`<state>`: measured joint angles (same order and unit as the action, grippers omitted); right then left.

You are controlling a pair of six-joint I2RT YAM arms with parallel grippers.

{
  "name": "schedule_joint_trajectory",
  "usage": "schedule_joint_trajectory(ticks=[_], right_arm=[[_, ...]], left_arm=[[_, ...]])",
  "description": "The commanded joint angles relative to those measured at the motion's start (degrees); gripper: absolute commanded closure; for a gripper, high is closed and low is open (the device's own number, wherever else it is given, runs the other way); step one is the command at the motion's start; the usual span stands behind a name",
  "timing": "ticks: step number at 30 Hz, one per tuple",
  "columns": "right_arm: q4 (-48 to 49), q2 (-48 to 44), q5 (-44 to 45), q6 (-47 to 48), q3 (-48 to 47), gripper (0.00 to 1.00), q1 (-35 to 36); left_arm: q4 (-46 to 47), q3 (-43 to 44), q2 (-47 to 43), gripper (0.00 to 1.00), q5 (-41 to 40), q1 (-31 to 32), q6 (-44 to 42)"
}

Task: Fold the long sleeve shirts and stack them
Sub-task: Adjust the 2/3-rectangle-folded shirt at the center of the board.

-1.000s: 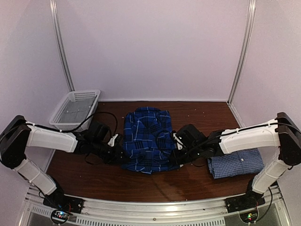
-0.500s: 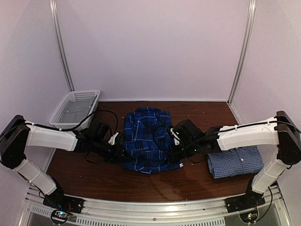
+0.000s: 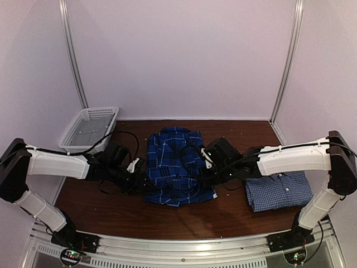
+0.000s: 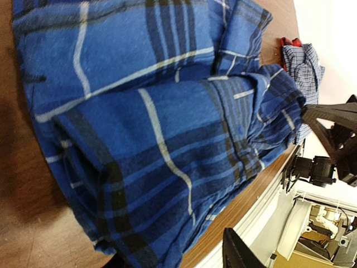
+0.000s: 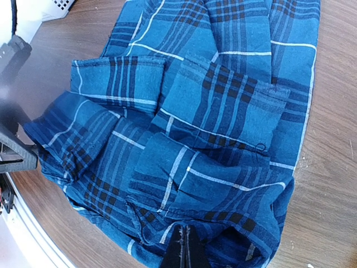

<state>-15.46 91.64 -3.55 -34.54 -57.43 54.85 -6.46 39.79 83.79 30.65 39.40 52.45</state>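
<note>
The dark plaid shirt [image 3: 175,166] lies in the middle of the table, collar at the far end, its near part folded into bunched layers. My left gripper [image 3: 143,180] is at its near left edge. In the left wrist view its fingers [image 4: 241,254] stand wide apart, with the plaid cloth [image 4: 167,139] lying between them. My right gripper [image 3: 205,180] is at the near right edge. In the right wrist view its fingers [image 5: 184,249] are pressed together on a fold of the plaid shirt [image 5: 212,111]. The pale check shirt [image 3: 278,191] lies folded at the right.
A white mesh basket [image 3: 89,129] stands at the far left, with a black cable trailing from it toward my left arm. White walls close in the table on three sides. A metal rail runs along the near edge [image 3: 178,245].
My right gripper has moved slightly inward and away from the near edge along the plaid shirt's side. The right arm shifted most, toward the far edge. The shirt's near folds are bunched a little more.
</note>
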Motion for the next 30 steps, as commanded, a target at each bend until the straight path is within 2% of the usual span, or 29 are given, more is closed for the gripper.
schedule_joint_trajectory(ticks=[1,8,19,27,30], right_arm=[[-0.6,0.1,1.7,0.9,-2.1,1.0,-0.5],[-0.9,0.3,1.6,1.3,-2.9,1.0,-0.9],[-0.8,1.0,1.1,1.5,-3.3,1.0,-1.1],[-1.0,1.0,0.9,1.9,-3.4,1.0,-1.1],[-1.1,0.9,0.9,2.1,-3.5,1.0,-1.1]], left_arm=[[-3.5,0.8,-2.4,0.53,0.0,0.3,-2.2],[-4.5,-2.5,-5.0,0.49,0.1,1.0,-1.0],[3.6,-4.4,-2.1,0.46,-1.4,6.6,5.9],[5.6,-0.7,1.6,0.47,-3.4,7.6,7.4],[5.4,-0.1,2.1,0.52,-3.9,7.6,7.6]])
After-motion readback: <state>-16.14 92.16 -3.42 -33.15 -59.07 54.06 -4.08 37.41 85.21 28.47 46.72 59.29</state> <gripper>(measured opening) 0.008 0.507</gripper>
